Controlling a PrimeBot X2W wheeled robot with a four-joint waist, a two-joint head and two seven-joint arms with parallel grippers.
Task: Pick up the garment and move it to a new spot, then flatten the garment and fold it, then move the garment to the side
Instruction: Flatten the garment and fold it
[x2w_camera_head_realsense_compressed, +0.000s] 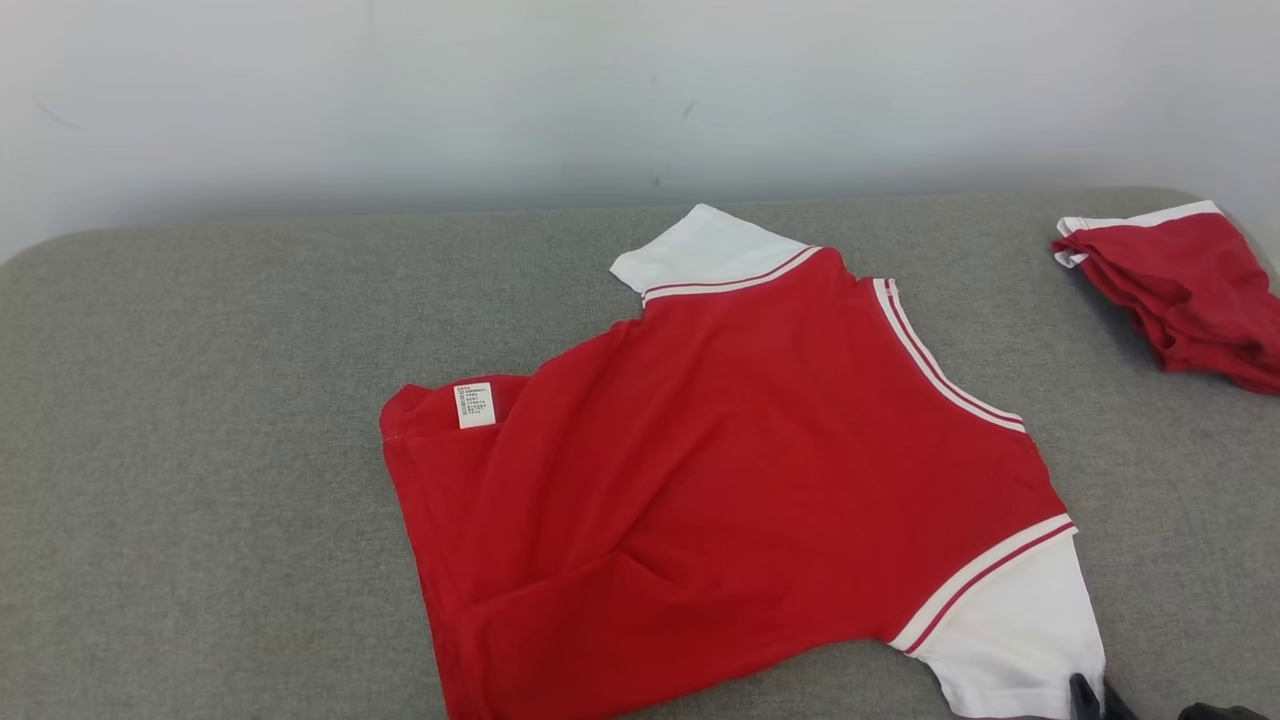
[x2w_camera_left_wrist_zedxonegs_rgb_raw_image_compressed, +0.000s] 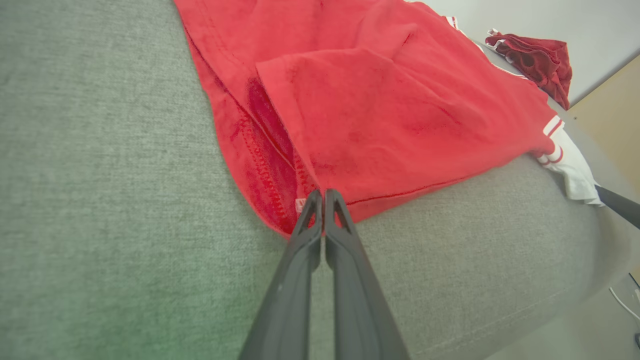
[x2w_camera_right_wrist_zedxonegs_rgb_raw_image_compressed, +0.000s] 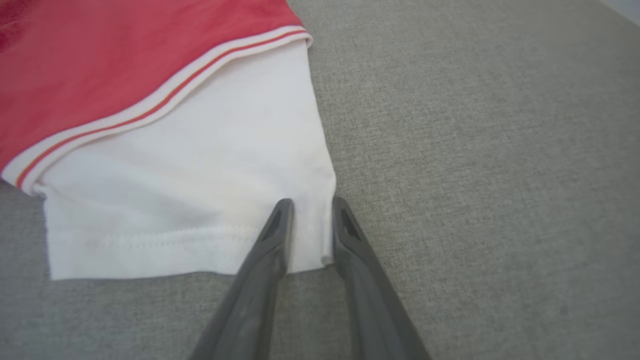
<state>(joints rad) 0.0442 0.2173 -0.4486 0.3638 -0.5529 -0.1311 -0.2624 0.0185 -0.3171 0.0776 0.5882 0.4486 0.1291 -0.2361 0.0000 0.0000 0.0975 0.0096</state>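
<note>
Garment (x2w_camera_head_realsense_compressed: 720, 450) sprawls sideways across grey cushion (x2w_camera_head_realsense_compressed: 200, 450), hem left, sleeves right; left gripper (x2w_camera_left_wrist_zedxonegs_rgb_raw_image_compressed: 324, 192), pressed together, apparently pinches near hem corner (x2w_camera_left_wrist_zedxonegs_rgb_raw_image_compressed: 280, 210) while right gripper (x2w_camera_right_wrist_zedxonegs_rgb_raw_image_compressed: 312, 202), fingers apart, straddles near white sleeve (x2w_camera_right_wrist_zedxonegs_rgb_raw_image_compressed: 200, 165).

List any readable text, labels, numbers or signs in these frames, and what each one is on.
White care label on the turned-back hem corner of the red shirt: several rows of print, too small to read.
Small tag at the shirt's hem, left wrist view: blurred, nothing legible.
Folded red garment and grey surface: no text visible.
</note>
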